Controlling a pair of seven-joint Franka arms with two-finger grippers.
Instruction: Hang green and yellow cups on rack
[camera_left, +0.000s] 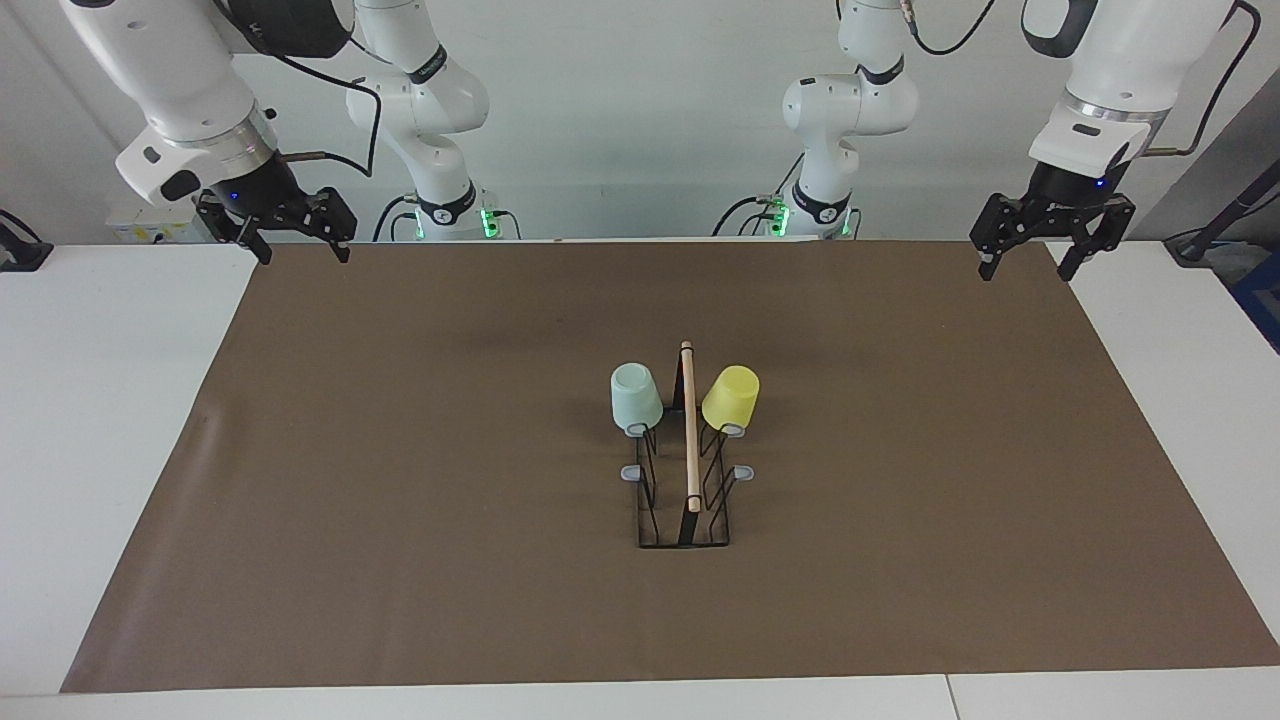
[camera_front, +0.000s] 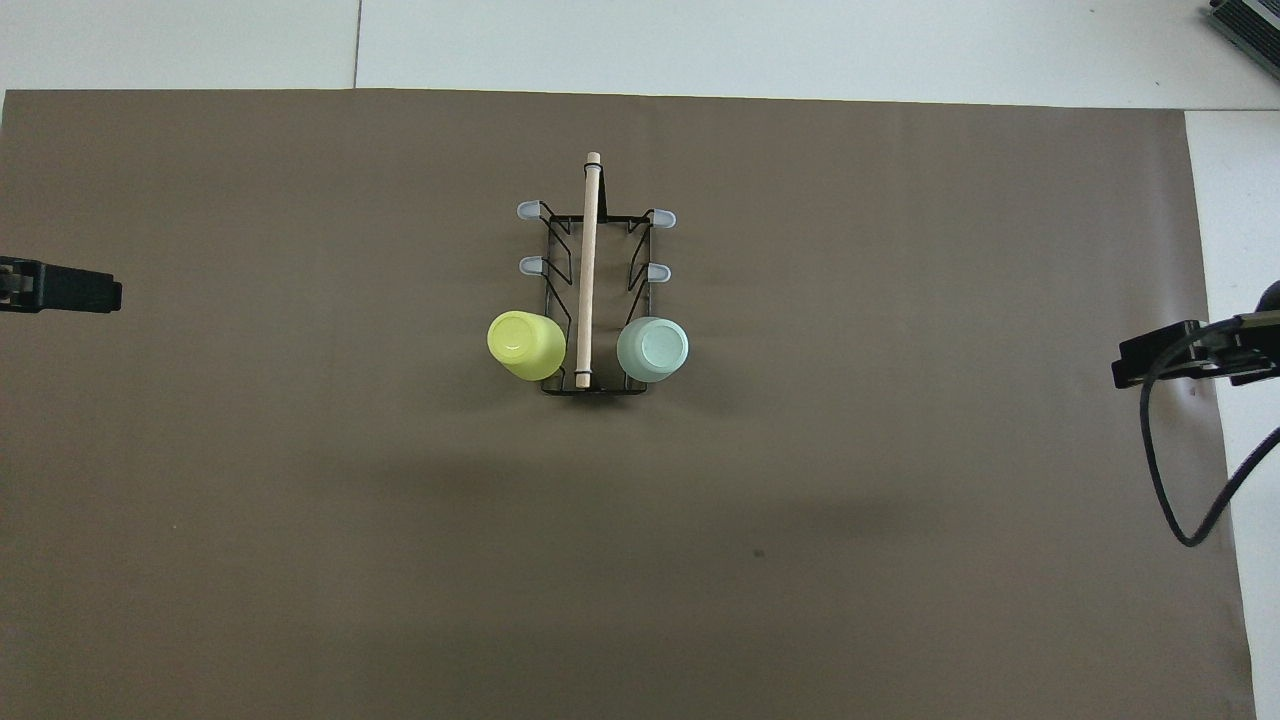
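Observation:
The black wire rack (camera_left: 688, 500) (camera_front: 592, 300) with its wooden dowel stands mid-mat. On its two prongs nearest the robots hang both cups, upside down. The mint green cup (camera_left: 635, 396) (camera_front: 652, 349) is on the right arm's side and the yellow cup (camera_left: 730, 396) (camera_front: 525, 345) on the left arm's side. My left gripper (camera_left: 1025, 270) hangs open and empty over the middle of the mat's edge at its own end of the table. My right gripper (camera_left: 305, 255) is open and empty over the middle of the mat's opposite edge. The overhead view shows only a dark fingertip (camera_front: 80, 291) of the left one.
A brown mat (camera_left: 400, 450) covers most of the white table (camera_left: 100, 400). Several grey-capped prongs (camera_left: 742, 472) on the rack carry nothing. A black cable (camera_front: 1165, 470) loops below the right hand in the overhead view.

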